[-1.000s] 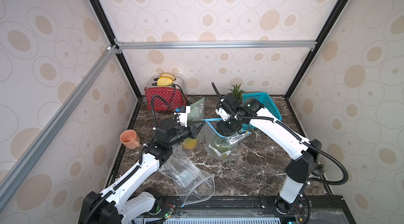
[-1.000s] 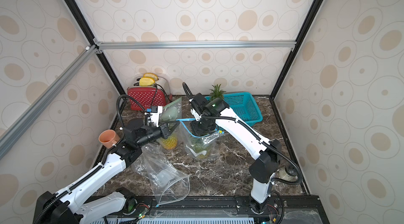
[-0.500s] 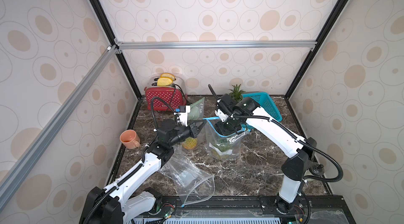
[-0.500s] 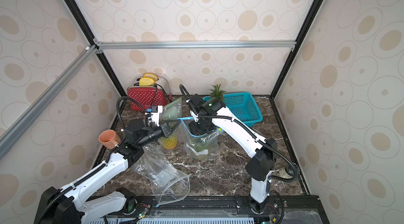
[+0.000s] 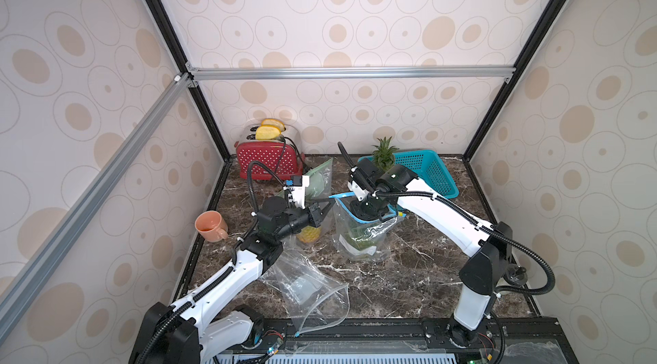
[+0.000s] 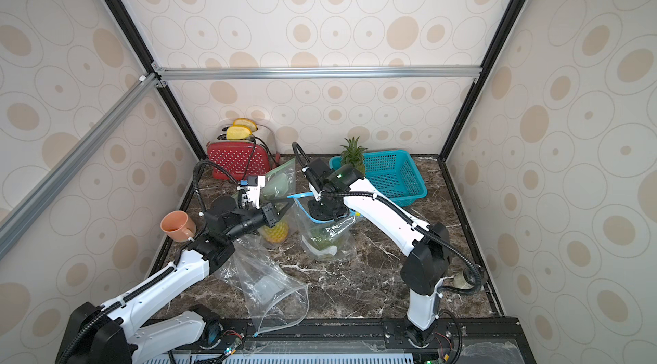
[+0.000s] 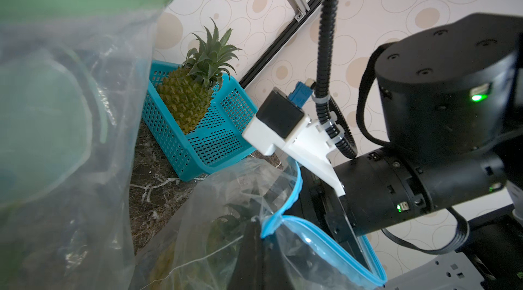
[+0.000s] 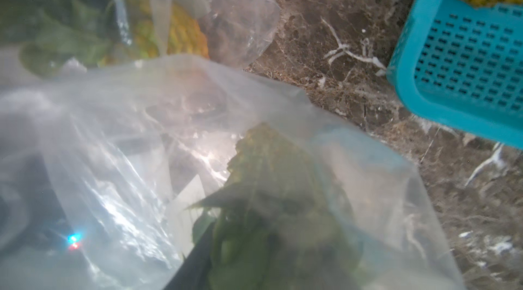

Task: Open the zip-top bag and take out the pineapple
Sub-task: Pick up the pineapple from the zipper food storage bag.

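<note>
While standing upright on the marble table just in front of the teal basket, held agape at its blue zip rim: the zip-top bag, clear and crumpled. Pinched at the rim corner farthest from the basket by the left gripper, jaws clamped tight on the blue strip, plainest from the left wrist. Filled at the mouth, on the side nearest the basket, by the right gripper, pointing straight down into the bag; cannot tell whether parted or closed, with only one dark finger visible through blurred film. Low inside the bag, in front of the basket and not yet out: the pineapple, green leaves and dull rind showing through the plastic. In the basket itself, leaning in the corner nearest the bag: a second pineapple. Beyond the blue-rimmed bag from the basket: a green-zip bag, upright, with a yellow pineapple at its foot, seen through clear film. Farther still from the basket, toward the arm bases: an empty clear bag, lying loose. Well apart from the basket, past the left arm: an orange mug; along the same back wall as the basket, a red toaster with toast slices poking up.
</note>
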You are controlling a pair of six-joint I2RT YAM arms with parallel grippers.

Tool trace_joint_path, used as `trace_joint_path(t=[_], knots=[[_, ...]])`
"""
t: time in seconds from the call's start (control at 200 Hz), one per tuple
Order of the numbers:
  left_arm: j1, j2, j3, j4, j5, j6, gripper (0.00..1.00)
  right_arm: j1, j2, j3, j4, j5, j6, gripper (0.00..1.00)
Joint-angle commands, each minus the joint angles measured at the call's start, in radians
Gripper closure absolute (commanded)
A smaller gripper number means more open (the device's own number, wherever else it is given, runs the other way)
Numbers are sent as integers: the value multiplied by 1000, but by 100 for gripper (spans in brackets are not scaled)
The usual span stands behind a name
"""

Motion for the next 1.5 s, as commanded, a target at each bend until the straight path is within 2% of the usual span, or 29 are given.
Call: trace_joint_path(t=[0.0,0.145,0.16,0.371,0.446,0.551,0.791,0.941,1.086,1.252,1.422,1.492], knots=[[-5,-15,4,-7,-9,15,100,9,35,-47,-63,-9,19,73],[-6,-7,13,-23,-11,19,100,9,17,-42,-65,-13,4,100],[-6,-7,16,-26,-12,19,99,10,14,-39,-65,-15,1,100],[-20,8,35,-48,-12,14,32,7,-31,61,-105,-4,-61,100],[-35,8,41,-46,-10,10,21,7,-32,145,-165,21,-94,100],[-62,0,44,-43,-10,2,13,-9,-29,258,-248,46,-136,100],[-117,-16,-23,-7,-43,-62,7,-66,-54,440,-354,49,-204,100],[-121,-23,-136,139,-105,-198,1,-91,-39,576,-426,71,-239,100],[-130,5,-191,235,-189,-341,1,-101,-32,666,-460,63,-270,100],[-180,126,-146,259,-251,-404,1,-102,-37,721,-477,33,-292,100],[-209,328,-106,482,-260,-494,1,-102,-57,718,-458,6,-293,100],[-209,394,-91,559,-261,-526,5,-102,-68,712,-449,5,-296,100]])
